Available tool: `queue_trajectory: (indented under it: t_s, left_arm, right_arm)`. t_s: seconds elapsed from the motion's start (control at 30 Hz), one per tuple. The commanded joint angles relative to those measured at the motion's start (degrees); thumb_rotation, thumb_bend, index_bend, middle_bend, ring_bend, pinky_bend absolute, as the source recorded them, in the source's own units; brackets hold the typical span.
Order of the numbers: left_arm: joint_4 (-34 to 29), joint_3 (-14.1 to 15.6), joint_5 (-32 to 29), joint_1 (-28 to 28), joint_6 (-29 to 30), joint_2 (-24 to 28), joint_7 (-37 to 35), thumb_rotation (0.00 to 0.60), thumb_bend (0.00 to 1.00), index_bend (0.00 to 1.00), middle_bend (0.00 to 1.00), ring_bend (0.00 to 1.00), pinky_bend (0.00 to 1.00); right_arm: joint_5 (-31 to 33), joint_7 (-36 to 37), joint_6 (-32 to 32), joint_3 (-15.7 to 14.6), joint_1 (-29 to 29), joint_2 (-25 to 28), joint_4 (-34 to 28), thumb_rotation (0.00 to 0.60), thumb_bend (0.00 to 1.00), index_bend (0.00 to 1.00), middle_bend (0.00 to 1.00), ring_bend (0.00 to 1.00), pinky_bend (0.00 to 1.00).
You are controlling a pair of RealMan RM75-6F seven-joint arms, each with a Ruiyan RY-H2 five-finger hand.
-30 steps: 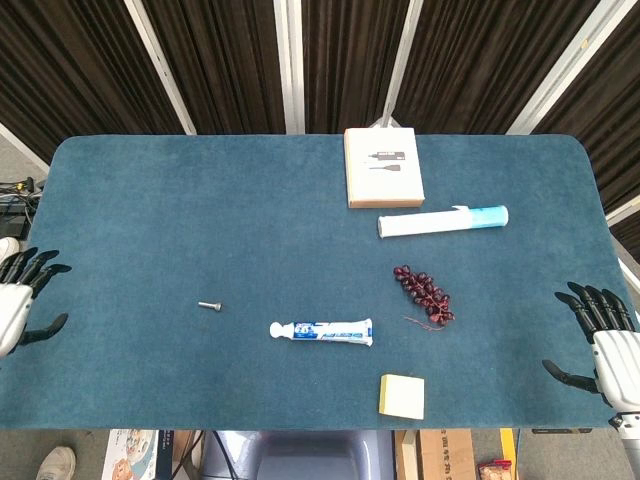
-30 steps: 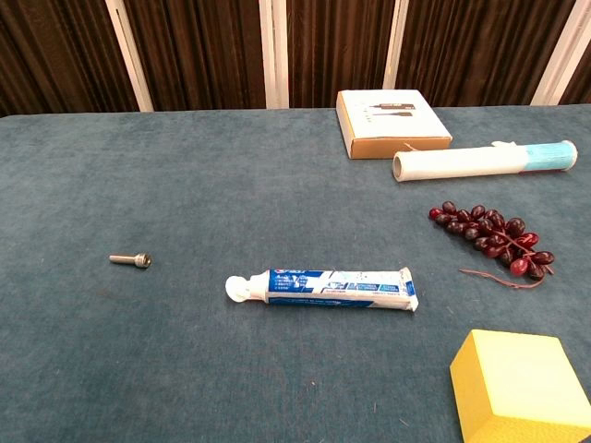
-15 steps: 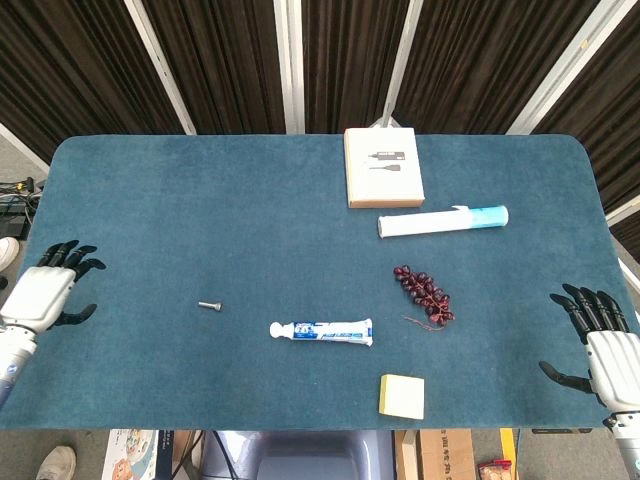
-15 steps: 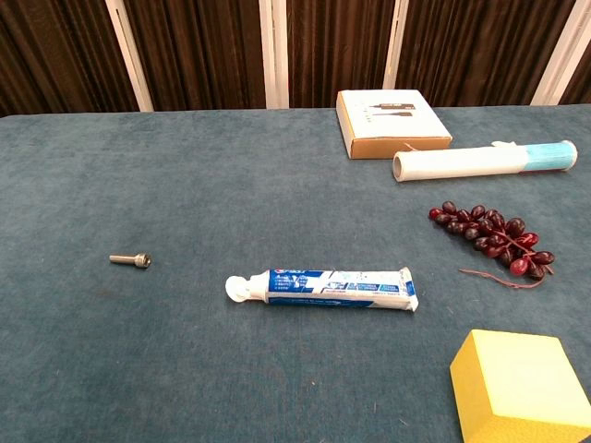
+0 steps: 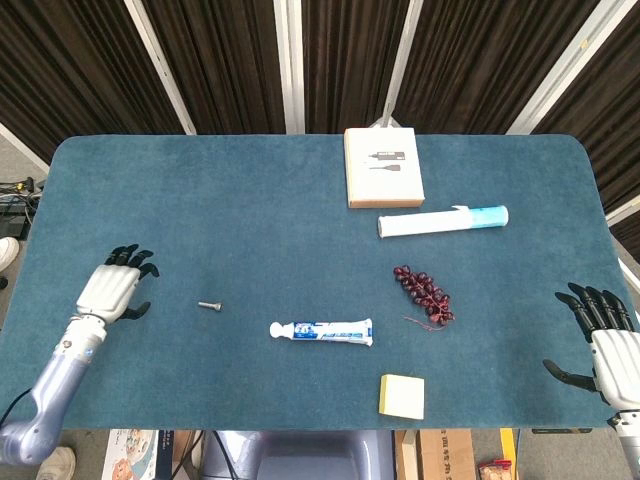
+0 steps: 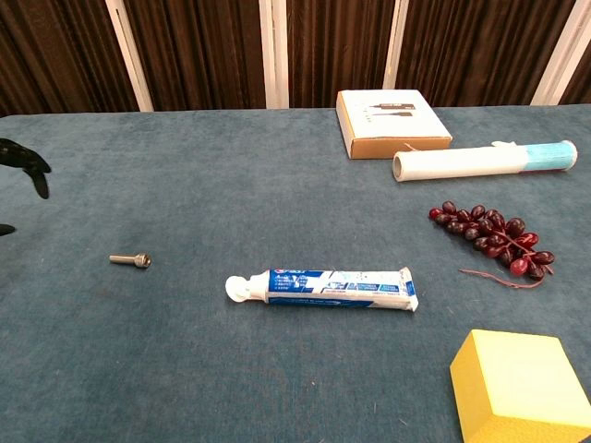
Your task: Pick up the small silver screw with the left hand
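The small silver screw (image 5: 208, 305) lies flat on the blue counter (image 5: 250, 200), untouched, left of the toothpaste tube (image 5: 322, 331). I have the left hand (image 5: 110, 290) over the counter near the screw's left, apart from it, fingers (image 5: 132, 262) spread and holding nothing. My right hand (image 5: 605, 340) sits at the counter's right edge, fingers apart, empty, well apart from the grape bunch (image 5: 424, 294).

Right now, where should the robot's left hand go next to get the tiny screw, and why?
Probably sideways toward the robot's right, then down. The left hand is open and empty over the table, apart from the small silver screw, which lies alone on the cloth left of the toothpaste tube.
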Motion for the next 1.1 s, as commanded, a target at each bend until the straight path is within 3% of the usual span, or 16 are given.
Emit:
queue_trajectory:
  t_s: [0.03,0.67,0.87,1.1]
  left_arm:
    - [1.03,-0.39,-1.47,-1.39,0.06,-1.99,1.76,0.6,0.44,0.36,0.12,0.0,0.0]
    - [-0.38,2.22,-2.02,-2.58,3.93,-7.68,7.46,0.6,0.44,0.37,0.13,0.0,0.0]
    - [1.81,2.97,-2.9,-2.03,5.19,-11.16,7.73,0.6,0.45,0.38,0.13,0.0,0.0]
    - [5.23,2.67,-4.54,-3.24,3.61,-14.04,8.17,0.6,0.41,0.31,0.13,0.0,0.0]
  right_arm:
    - [0.22,-0.33,-0.23,0.08,0.15,-0.17,-0.02,0.6,0.15,0.19,0.11,0.06,0.0]
    - [0.72,-0.02,-0.59,0.16,0.22,-0.12,0.19,0.6,0.15,0.19,0.11,0.06,0.0]
    - [0.72,0.07,-0.67,0.12,0.22,-0.1,0.26,0.6,0.15,0.19,0.11,0.06,0.0]
    - [1.05,-0.21,-0.93,0.19,0.32,-0.23,0.33,0.6,0.15,0.19,0.11,0.06,0.0]
